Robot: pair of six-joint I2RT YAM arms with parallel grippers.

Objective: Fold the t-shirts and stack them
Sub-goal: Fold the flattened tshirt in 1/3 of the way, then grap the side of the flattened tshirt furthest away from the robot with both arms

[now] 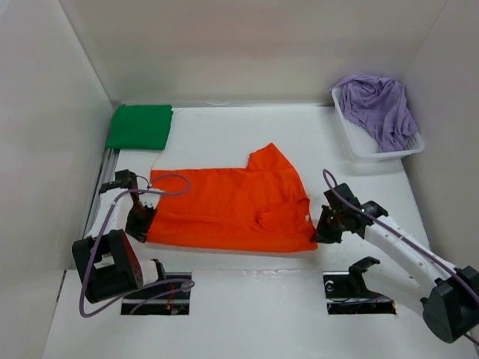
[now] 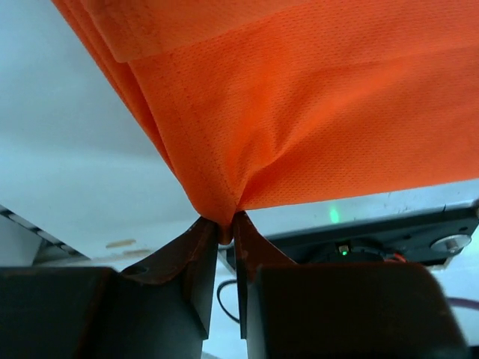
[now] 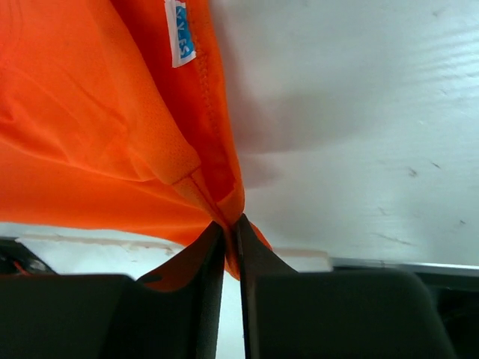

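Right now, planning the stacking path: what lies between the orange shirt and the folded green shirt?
Nothing: the top view shows bare white table between the green shirt and the orange shirt.

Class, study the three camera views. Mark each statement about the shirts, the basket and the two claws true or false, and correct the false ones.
1. The purple shirt lies heaped in the white basket. True.
2. The green shirt lies spread out right beside the basket. False: it sits folded at the far left corner, well away from it.
3. The left claw is shut on the orange shirt. True.
4. The right claw hangs open, clear of cloth. False: it pinches the orange shirt's edge.
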